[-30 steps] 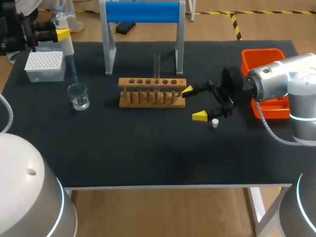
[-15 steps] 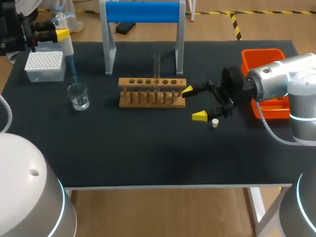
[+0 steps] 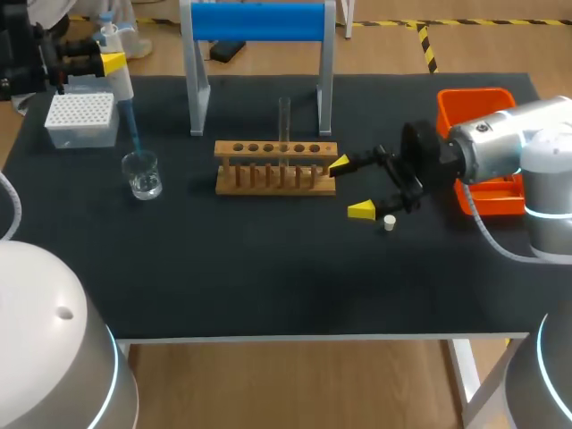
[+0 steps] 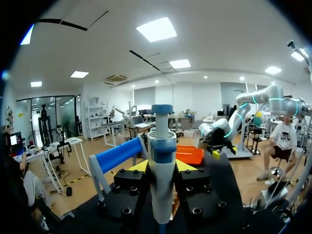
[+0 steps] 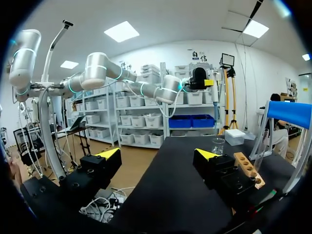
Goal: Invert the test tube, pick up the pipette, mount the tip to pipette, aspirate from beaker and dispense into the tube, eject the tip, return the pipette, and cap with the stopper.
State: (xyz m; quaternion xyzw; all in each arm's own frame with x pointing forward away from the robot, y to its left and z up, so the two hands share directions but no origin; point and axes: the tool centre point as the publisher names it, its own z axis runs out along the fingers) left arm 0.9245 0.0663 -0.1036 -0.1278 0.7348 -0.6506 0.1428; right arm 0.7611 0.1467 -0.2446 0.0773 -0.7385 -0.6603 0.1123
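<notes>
Over on the left, the left gripper point(image 3: 112, 63) squeezes the pipette point(image 3: 121, 86); its blue tip point(image 3: 134, 134) points down at the top of the glass beaker point(image 3: 143, 175); the test tube point(image 3: 284, 121) stands up in the wooden rack point(image 3: 275, 168); the right gripper point(image 3: 350, 188) is open beside the rack, near the white stopper point(image 3: 390, 223).

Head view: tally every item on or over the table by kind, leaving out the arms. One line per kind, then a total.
Pipette: 1
Tip box: 1
Beaker: 1
Test tube: 1
Wooden rack: 1
Stopper: 1
Orange bin: 1
Blue-barred stand: 1
Total: 8
</notes>
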